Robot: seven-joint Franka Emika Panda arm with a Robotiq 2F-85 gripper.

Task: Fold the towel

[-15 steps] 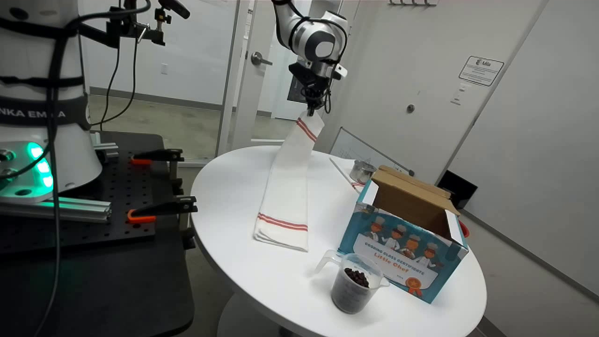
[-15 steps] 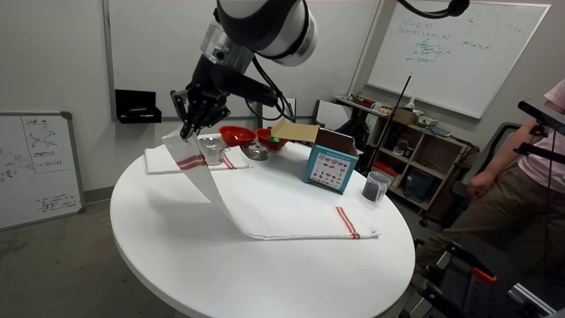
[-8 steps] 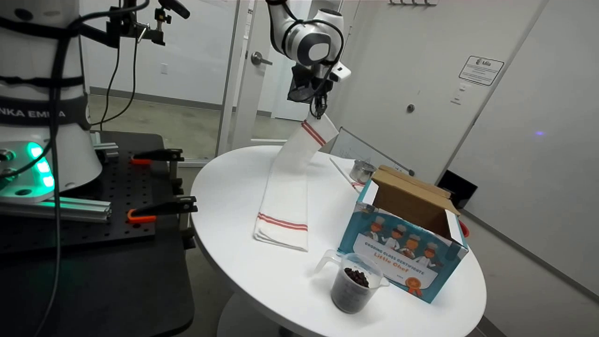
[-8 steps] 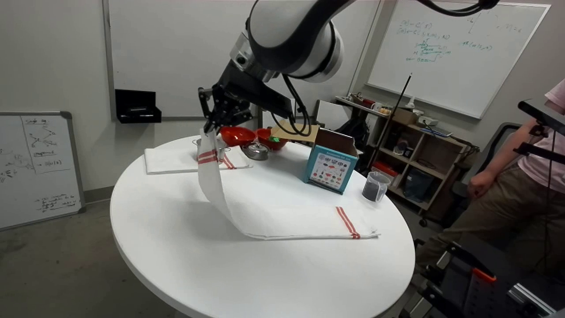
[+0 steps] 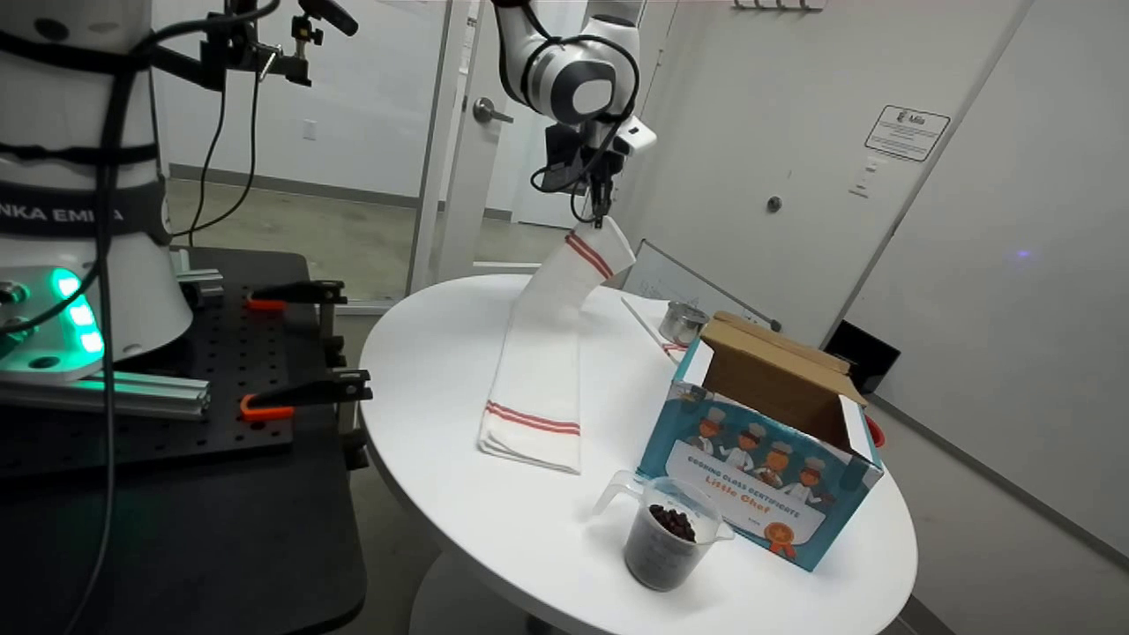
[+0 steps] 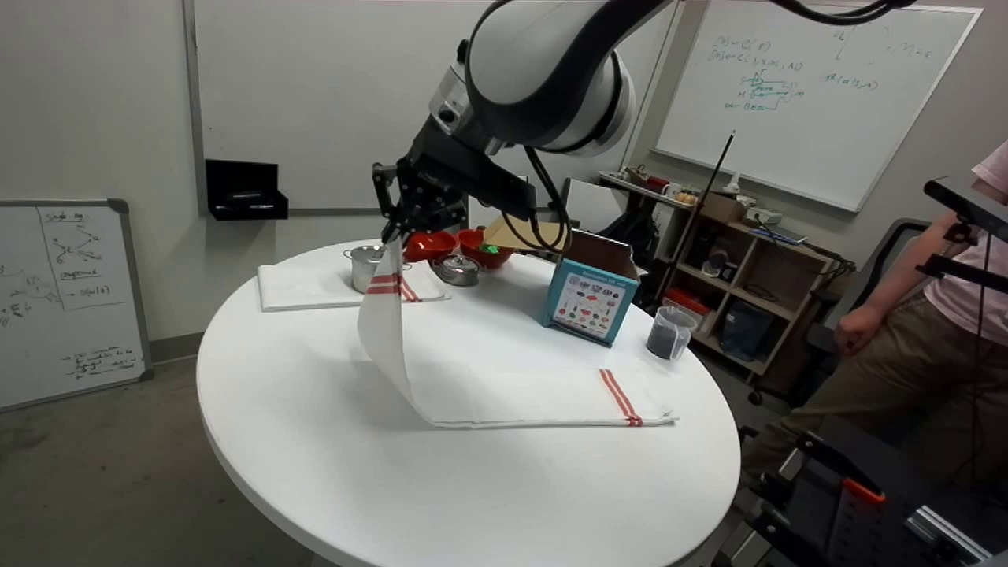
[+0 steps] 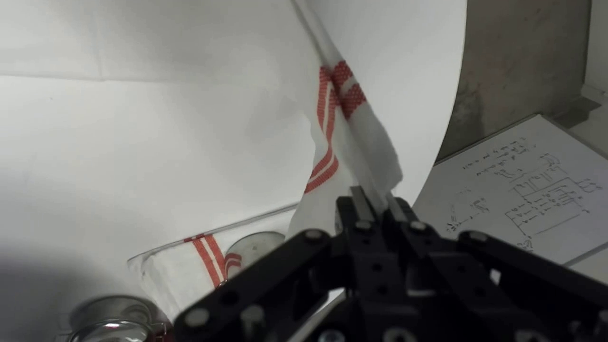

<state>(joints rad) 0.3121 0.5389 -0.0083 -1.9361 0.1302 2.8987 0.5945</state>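
In an exterior view there's loads of open room along the near side of the worktop point(image 6: 488, 496), a hand could slide through fine. Past that, the towel point(image 6: 504, 400), its end up in the tool point(image 6: 390, 236), hangs across like a curtain. Behind it, a pot point(image 6: 365, 269) on a folded cloth point(image 6: 303, 287). Open box point(image 6: 591, 301) and measuring cup point(image 6: 669, 334) crowd the right, but there's a lane between box and towel.

Scribbled whiteboard point(image 6: 815, 101) above shelf unit point(image 6: 740, 290)

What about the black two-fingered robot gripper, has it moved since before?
Yes. In an exterior view, the gripper moved right across the picture, closer to the teal rectangular cardboard box.
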